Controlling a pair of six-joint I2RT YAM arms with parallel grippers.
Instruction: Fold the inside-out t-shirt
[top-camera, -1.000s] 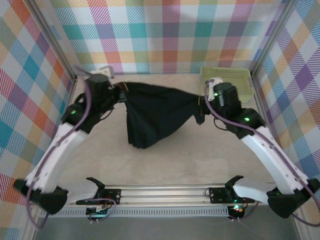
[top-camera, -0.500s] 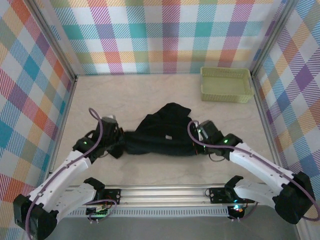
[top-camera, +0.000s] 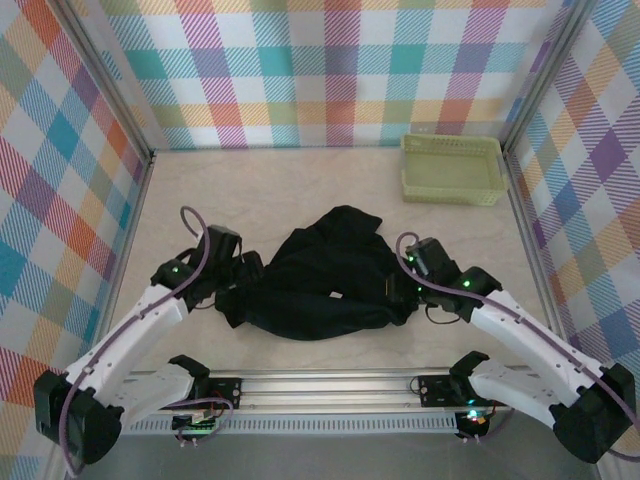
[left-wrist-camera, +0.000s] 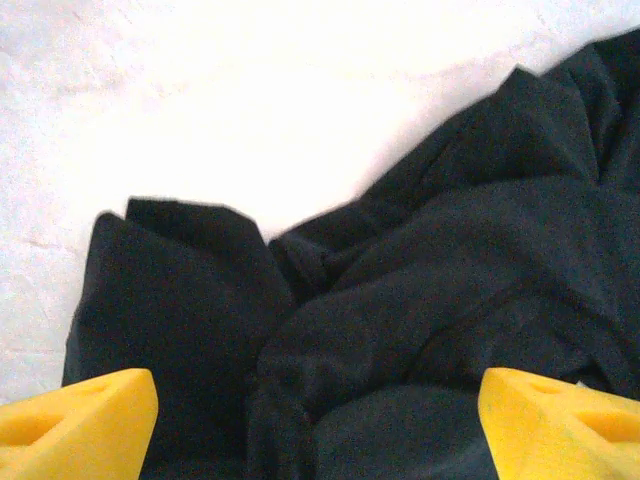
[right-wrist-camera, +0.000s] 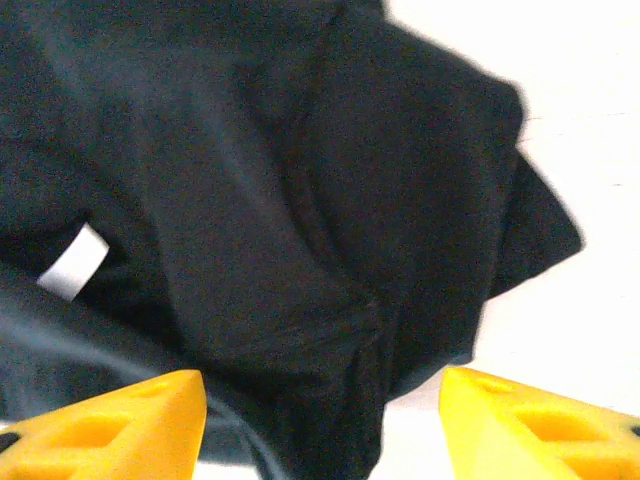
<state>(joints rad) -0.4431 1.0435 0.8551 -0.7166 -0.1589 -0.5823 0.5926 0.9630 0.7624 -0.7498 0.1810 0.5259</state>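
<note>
**Black tee bunched on bench, both pincers spread**

Inside-out t-shirt (top-camera: 320, 275) lies crumpled in a heap on the bench (top-camera: 290, 185), near-centre, between the two arms. Small white label (right-wrist-camera: 75, 262) faces up on the cloth. Left pincer (left-wrist-camera: 320, 425) is at the shirt's left edge, yellow fingertips (left-wrist-camera: 80, 420) wide apart, cloth beneath them, nothing pinched. Right pincer (right-wrist-camera: 320, 425) is at the shirt's right edge, tips also spread over the fabric, not gripping. Pale green basket (top-camera: 452, 193) sits in the far right corner, well apart from the shirt.
</note>
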